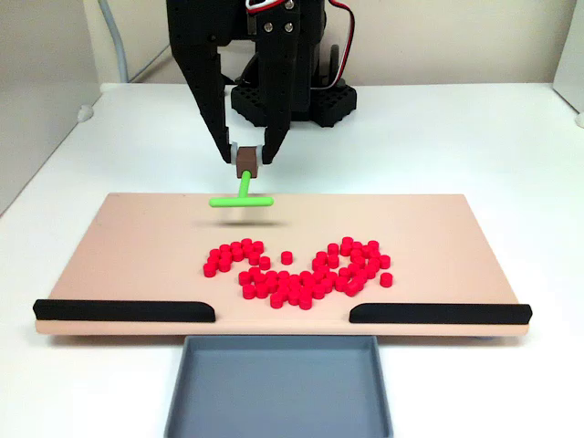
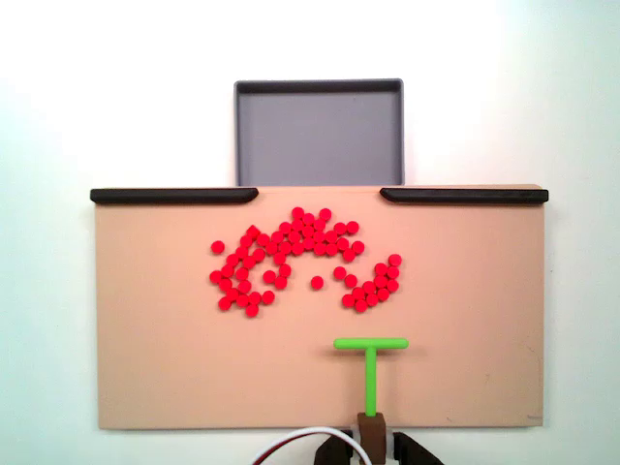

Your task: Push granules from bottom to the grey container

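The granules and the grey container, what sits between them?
Only bare board: the granules face the gap between the two black strips, with the grey container just beyond, seen in both fixed views.

A white bench (image 1: 511, 146) carries a flat beige board (image 1: 137, 255). The grey container (image 1: 279, 391), a shallow blue-grey tray, sits on the bench against the middle of the board's long edge, facing the gap between two black strips (image 2: 174, 195) that run along that edge. In a fixed view the arm's black base (image 1: 292, 102) stands on the bench beyond the board's opposite edge. The tray's floor (image 2: 320, 136) is bare.
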You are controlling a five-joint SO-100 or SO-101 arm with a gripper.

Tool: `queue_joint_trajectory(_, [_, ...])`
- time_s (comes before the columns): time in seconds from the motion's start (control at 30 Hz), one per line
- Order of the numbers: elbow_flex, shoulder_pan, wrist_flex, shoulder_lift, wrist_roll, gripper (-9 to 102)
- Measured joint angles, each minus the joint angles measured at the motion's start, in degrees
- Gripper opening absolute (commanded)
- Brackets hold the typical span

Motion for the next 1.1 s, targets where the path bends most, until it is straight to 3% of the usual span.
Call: queue_joint_trajectory(1.1, [1.7,-0.9,-7.1,-6.5,-0.7,0])
